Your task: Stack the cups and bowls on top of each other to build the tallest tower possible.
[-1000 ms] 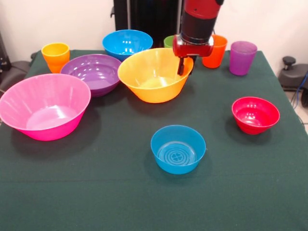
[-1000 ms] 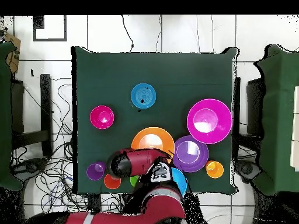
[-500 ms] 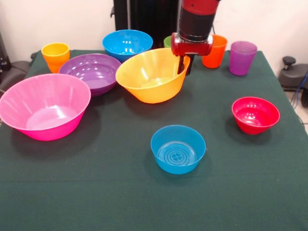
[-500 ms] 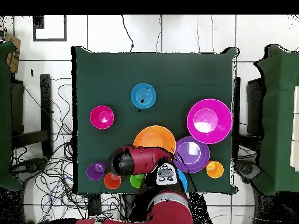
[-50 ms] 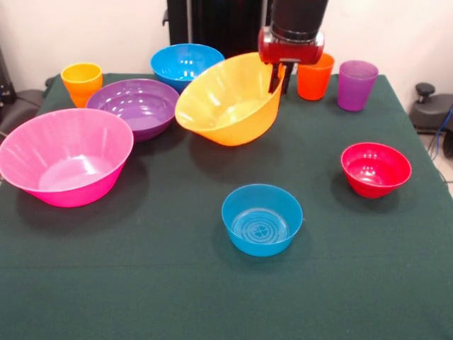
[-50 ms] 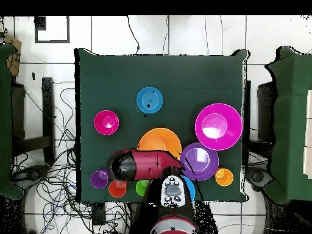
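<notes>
My gripper (image 5: 279, 79) is shut on the far right rim of the large orange bowl (image 5: 226, 99), which hangs tilted with that side raised. In the overhead view the arm (image 6: 131, 164) covers the gripper beside the orange bowl (image 6: 159, 141). The small light-blue bowl (image 5: 262, 219) sits alone at the table's near middle. The red-orange cup (image 5: 315, 76) and the purple cup (image 5: 356, 85) stand just right of the gripper. The small red bowl (image 5: 375, 168) is at the right. No tower is in view; each piece stands alone.
The pink bowl (image 5: 65, 156), the purple bowl (image 5: 136, 106), the blue bowl (image 5: 187, 64) and the yellow-orange cup (image 5: 81, 81) crowd the left and back. The green cup (image 6: 141, 187) shows only from overhead, beside the arm.
The gripper has risen and shifted slightly right with the orange bowl's rim in it. The bowl has tipped up steeply on its gripped side.
</notes>
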Tool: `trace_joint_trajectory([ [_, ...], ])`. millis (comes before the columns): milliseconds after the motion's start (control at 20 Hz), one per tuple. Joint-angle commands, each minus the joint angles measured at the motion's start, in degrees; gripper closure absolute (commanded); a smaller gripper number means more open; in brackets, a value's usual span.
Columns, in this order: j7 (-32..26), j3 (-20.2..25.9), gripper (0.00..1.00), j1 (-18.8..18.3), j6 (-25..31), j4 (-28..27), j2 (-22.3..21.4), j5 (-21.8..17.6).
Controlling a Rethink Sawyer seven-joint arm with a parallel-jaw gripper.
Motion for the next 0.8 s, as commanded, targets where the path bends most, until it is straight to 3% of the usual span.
trace_joint_trajectory([
  [50, 4.55, 5.41, 1.00, 0.60, 11.99, -1.60, -4.17, 3.27],
  [450, 3.71, 5.95, 1.00, 0.45, 14.75, -8.47, -0.71, 2.80],
  [600, 4.85, 6.16, 1.00, 0.85, 15.78, -9.72, -0.85, 3.78],
  [800, 6.42, 6.34, 1.00, 1.58, 15.13, -13.18, 2.19, 5.00],
])
